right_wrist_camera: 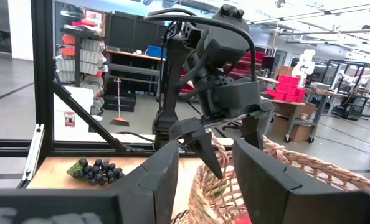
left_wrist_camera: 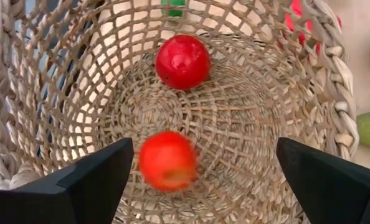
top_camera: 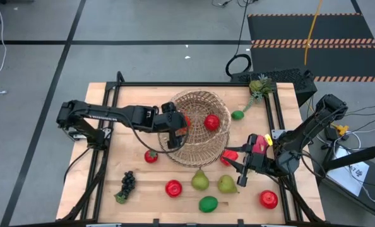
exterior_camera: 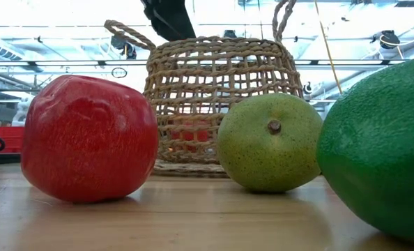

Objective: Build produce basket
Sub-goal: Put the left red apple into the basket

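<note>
The woven basket (top_camera: 199,126) stands mid-table. My left gripper (left_wrist_camera: 203,149) hangs open over its left rim (top_camera: 177,133), fingers slanting down into it. One red round fruit (left_wrist_camera: 182,61) rests on the basket's floor. A second red fruit (left_wrist_camera: 167,160) shows blurred, below and between the open fingers and free of them. My right gripper (top_camera: 240,165) waits to the right of the basket, raised and pointing about level at it. Its fingers (right_wrist_camera: 205,149) stand a little apart with nothing between them.
On the table near the front lie grapes (top_camera: 127,184), red fruits (top_camera: 151,156) (top_camera: 173,187) (top_camera: 269,199), two pears (top_camera: 200,181) (top_camera: 226,183) and a lime (top_camera: 208,203). A pink fruit (top_camera: 228,156) lies by the right gripper. To the right of the basket are another lime (top_camera: 237,115) and a leafy piece (top_camera: 258,87).
</note>
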Robot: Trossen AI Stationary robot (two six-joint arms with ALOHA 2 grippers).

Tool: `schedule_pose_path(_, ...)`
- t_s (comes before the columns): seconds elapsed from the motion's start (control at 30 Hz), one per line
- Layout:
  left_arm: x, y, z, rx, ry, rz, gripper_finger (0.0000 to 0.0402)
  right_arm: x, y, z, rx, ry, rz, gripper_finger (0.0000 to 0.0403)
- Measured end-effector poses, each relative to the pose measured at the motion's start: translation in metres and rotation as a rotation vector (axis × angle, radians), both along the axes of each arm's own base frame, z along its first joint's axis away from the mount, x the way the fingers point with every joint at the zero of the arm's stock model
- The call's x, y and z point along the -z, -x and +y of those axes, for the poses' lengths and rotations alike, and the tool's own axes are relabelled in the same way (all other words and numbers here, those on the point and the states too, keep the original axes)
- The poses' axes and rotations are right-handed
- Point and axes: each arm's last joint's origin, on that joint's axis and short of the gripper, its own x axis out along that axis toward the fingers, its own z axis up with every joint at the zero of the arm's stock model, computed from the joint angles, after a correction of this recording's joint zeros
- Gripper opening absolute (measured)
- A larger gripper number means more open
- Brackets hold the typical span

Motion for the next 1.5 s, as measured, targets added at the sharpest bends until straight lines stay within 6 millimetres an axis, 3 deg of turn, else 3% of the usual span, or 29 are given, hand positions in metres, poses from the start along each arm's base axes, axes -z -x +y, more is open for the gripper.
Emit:
schedule_pose_path(0.23, -0.002, 0.000, 0.000, -0.010, 0.011, -0.024, 0.0399, 0.000, 0.000, 0.000, 0.000, 0.000, 0.000, 0.0148)
schedule_pose_path(0.5, -0.024, 0.007, -0.004, 0.009, 0.017, -0.152, 0.0399, 0.001, 0.000, 0.000, 0.000, 0.009, 0.012, 0.0148)
schedule_pose_path(0.97, -0.062, 0.043, -0.016, 0.041, 0.051, -0.279, 0.0399, 0.004, 0.000, 0.000, -0.004, -0.016, 0.018, 0.0148)
schedule_pose_path(1.1, -0.074, 0.057, -0.023, 0.049, 0.081, -0.328, 0.0399, 0.004, 0.000, 0.000, -0.007, -0.020, 0.018, 0.0148)
schedule_pose_path(1.5, -0.072, 0.077, -0.076, 0.045, 0.085, -0.363, 0.0399, 0.003, -0.001, 0.003, -0.083, -0.037, 0.005, 0.0148)
